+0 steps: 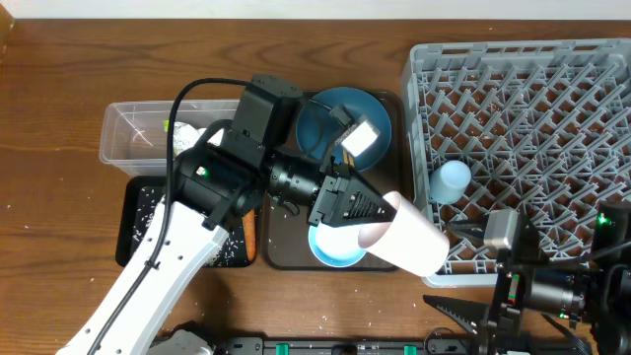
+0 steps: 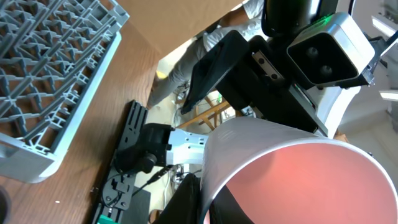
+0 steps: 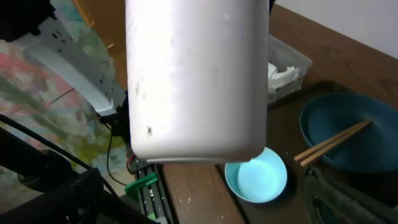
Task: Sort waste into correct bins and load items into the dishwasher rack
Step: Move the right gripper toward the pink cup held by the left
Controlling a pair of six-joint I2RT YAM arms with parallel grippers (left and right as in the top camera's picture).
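We see the left gripper (image 1: 385,211) clamped on 1 pink cup (image 1: 416,239) above the light blue bowl (image 1: 330,252); the right gripper (image 1: 444,268) appears fully spread.

The brown wooden table (image 1: 59,148) carries a grey plastic lattice rack (image 1: 552,89) on the right, a dark brown serving tray (image 1: 286,247) in the centre, a clear plastic tub (image 1: 133,138) at far left and a shallow black tray (image 1: 128,212) at near left.
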